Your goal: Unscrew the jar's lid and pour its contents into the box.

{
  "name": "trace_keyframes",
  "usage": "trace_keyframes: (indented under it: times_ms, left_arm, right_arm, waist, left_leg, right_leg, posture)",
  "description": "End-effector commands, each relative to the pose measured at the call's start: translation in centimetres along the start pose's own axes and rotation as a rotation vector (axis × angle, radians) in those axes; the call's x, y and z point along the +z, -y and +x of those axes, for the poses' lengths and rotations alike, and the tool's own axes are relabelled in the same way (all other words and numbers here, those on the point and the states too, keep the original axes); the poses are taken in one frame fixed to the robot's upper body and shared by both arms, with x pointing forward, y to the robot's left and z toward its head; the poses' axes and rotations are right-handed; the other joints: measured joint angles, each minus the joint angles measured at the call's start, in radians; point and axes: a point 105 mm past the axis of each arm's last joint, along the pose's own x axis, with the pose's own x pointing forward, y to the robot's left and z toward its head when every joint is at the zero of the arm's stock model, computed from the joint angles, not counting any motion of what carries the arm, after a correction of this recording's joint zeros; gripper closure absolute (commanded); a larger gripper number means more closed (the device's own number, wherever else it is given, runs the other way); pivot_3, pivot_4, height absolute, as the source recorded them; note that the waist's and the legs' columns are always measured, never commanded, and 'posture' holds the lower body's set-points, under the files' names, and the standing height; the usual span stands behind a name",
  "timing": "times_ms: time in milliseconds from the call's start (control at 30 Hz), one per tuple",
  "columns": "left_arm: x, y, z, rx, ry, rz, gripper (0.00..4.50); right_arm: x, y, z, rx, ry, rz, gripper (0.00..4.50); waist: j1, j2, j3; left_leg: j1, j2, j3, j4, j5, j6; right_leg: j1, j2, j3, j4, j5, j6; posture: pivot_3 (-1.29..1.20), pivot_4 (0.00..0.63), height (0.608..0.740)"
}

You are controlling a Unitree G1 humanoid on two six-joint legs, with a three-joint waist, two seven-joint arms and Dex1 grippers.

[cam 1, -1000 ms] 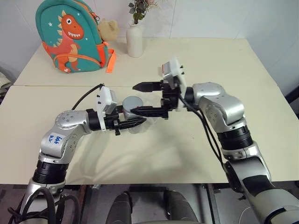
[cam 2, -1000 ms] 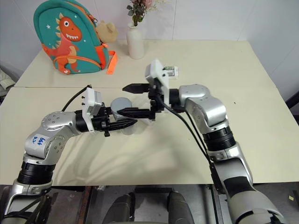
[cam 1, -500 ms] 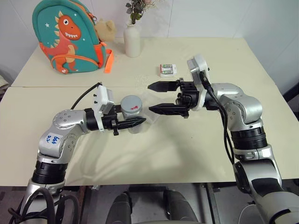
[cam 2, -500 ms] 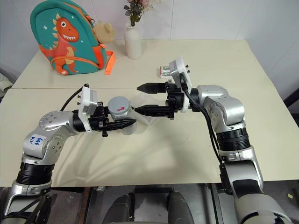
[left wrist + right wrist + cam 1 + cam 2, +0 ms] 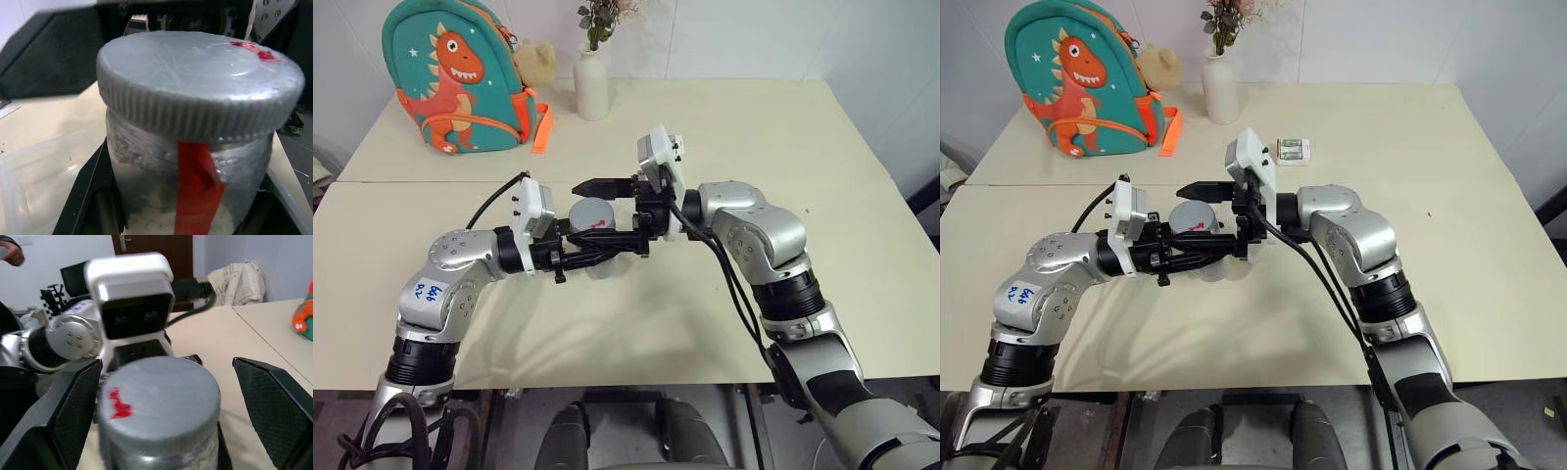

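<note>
My left gripper (image 5: 603,252) is shut on the jar (image 5: 195,166), a silvery cylinder with a red strip down its label. It holds the jar upright just above the box (image 5: 34,171), a clear shallow tray on the table. The grey lid (image 5: 594,210) with a red mark sits on the jar. My right gripper (image 5: 578,212) reaches in level from the right and is open. One black finger is on each side of the lid (image 5: 159,396), with gaps showing at both sides. Whitish contents can be made out through the lower jar wall.
A teal dinosaur backpack (image 5: 460,78) and a white vase (image 5: 591,83) with flowers stand at the back left of the table. A small white-and-green battery pack (image 5: 1294,149) lies behind the right arm. A seam crosses the tabletop (image 5: 862,245) just behind the arms.
Over the last half second my right gripper swung back left from off to the jar's right and now straddles the lid, still open. The left gripper and jar have stayed put.
</note>
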Motion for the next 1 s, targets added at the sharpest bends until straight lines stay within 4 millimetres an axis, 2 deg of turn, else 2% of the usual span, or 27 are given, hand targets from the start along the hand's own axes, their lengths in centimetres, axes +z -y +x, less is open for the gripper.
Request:
trace_keyframes:
  times_ms: [33, 167, 467, 767, 867, 1000]
  left_arm:
    - [1.3, 0.3, 0.2, -0.02, 0.036, 0.036, 2.51]
    - [1.2, 0.3, 0.2, -0.018, 0.036, 0.034, 2.51]
    - [1.1, 0.3, 0.0, -0.012, 0.034, 0.033, 2.51]
    - [1.1, 0.3, -0.1, -0.013, 0.034, 0.034, 2.51]
    - [1.0, 0.3, -0.2, -0.011, 0.032, 0.032, 2.51]
    - [0.9, 0.3, -0.2, -0.012, 0.028, 0.028, 2.51]
  right_arm:
    - [1.8, 0.2, 0.2, -0.004, 0.042, -0.06, 0.02]
    - [1.6, 0.8, -0.4, -0.022, 0.033, -0.06, 0.02]
    - [1.6, 2.9, -4.8, -0.099, 0.023, -0.054, 0.02]
    - [0.9, 3.5, -8.3, -0.126, -0.004, -0.021, 0.02]
    - [1.0, 2.6, -8.1, -0.067, -0.003, -0.006, 0.02]
    - [1.4, 1.1, -6.4, 0.011, 0.012, -0.007, 0.02]
  waist:
    - [0.0, 0.0, 0.0]
    - [0.0, 0.0, 0.0]
    - [0.004, 0.0, 0.0]
    - [0.002, 0.0, 0.0]
    - [0.001, 0.0, 0.0]
    - [0.0, 0.0, 0.0]
  left_leg:
    - [0.0, 0.0, 0.0, 0.0, 0.0, 0.0]
    - [0.0, 0.0, 0.0, 0.0, 0.0, 0.0]
    - [0.0, 0.0, 0.0, 0.0, 0.0, 0.0]
    - [0.0, 0.0, 0.0, 0.0, 0.0, 0.0]
    - [0.0, 0.0, 0.0, -0.001, 0.0, 0.0]
    - [0.0, 0.0, 0.0, 0.0, 0.0, 0.0]
  right_leg:
    - [0.0, 0.0, 0.0, 0.0, 0.0, 0.0]
    - [0.0, 0.0, 0.0, 0.0, 0.0, 0.0]
    - [0.0, 0.0, 0.0, 0.0, 0.0, 0.0]
    - [0.0, 0.0, 0.0, -0.001, 0.0, 0.0]
    - [0.0, 0.0, 0.0, -0.001, 0.0, 0.0]
    - [0.0, 0.0, 0.0, 0.0, 0.0, 0.0]
  posture:
    - [0.0, 0.15, 0.74]
    - [0.0, 0.15, 0.74]
    - [0.0, 0.15, 0.74]
    - [0.0, 0.15, 0.74]
    - [0.0, 0.15, 0.74]
    - [0.0, 0.15, 0.74]
